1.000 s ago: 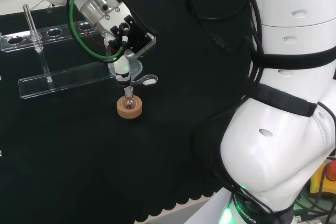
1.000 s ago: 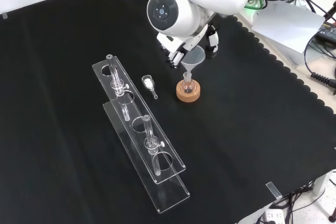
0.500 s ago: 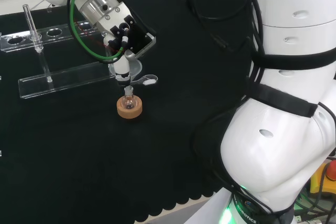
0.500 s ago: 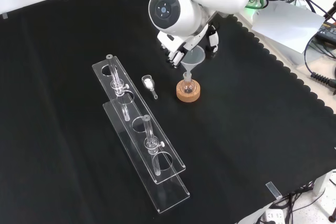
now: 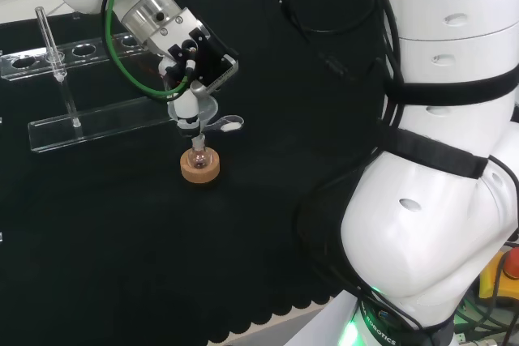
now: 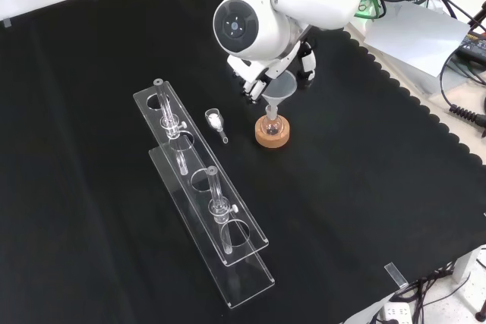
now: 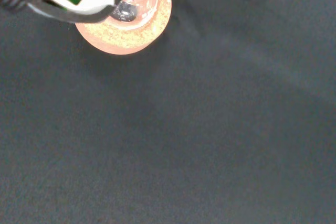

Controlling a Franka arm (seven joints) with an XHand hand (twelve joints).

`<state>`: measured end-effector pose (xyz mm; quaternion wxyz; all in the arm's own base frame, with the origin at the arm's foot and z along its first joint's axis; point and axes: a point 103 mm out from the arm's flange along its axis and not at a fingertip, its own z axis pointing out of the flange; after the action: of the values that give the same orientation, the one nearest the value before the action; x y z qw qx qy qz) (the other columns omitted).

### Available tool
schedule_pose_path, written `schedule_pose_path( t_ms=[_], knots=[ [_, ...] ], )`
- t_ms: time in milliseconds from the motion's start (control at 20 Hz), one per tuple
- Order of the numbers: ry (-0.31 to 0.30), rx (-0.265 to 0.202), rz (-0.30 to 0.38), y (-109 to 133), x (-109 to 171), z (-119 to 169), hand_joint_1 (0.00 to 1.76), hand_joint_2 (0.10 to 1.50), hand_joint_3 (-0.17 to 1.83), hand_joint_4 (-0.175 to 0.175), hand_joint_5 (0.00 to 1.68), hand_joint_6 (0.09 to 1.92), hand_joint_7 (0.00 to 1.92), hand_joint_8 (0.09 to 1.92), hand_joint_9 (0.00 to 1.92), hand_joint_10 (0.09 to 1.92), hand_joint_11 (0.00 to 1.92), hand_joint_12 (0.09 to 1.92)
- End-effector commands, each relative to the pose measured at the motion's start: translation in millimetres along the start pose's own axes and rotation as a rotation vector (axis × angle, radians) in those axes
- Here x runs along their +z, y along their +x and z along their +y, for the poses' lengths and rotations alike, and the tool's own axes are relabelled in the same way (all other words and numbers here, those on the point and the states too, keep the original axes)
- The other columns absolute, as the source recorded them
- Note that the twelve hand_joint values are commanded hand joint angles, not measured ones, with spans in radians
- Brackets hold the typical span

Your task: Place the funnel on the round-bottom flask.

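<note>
We have the funnel between the hand's open fingers — stem down in the round-bottom flask on its cork ring, mid-bench.

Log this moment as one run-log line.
hand: open around funnel | funnel: stem in flask neck | flask: on cork ring | release: done

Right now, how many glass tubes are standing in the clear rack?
2. In the front view, one tube stands near the rack's far end, the other tube nearer the camera. More clear glass could be missed.
</note>
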<state>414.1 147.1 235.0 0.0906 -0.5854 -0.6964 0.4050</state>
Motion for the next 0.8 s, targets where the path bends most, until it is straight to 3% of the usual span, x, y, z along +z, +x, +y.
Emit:
schedule_pose_path(
  t_ms=[50, 300, 800],
  knots=[
    [0.006, 0.013, -0.01, -0.3, -3.7, -5.0, 0.89, 0.54, 0.92, -0.06, 0.34, 0.26, 0.33, 0.66, 0.71, 0.49, 0.55, 1.3],
    [0.026, 0.024, -0.018, -1.1, -4.0, -8.5, 0.83, 0.53, 0.82, -0.062, 0.3, 0.09, 0.22, 0.68, 0.6, 0.57, 0.5, 1.33],
    [0.016, 0.02, 0.002, -6.7, 0.6, -17.8, 0.73, 0.53, 0.66, -0.059, 0.25, 0.09, 0.1, 0.69, 0.46, 0.67, 0.45, 1.36]
  ],
)
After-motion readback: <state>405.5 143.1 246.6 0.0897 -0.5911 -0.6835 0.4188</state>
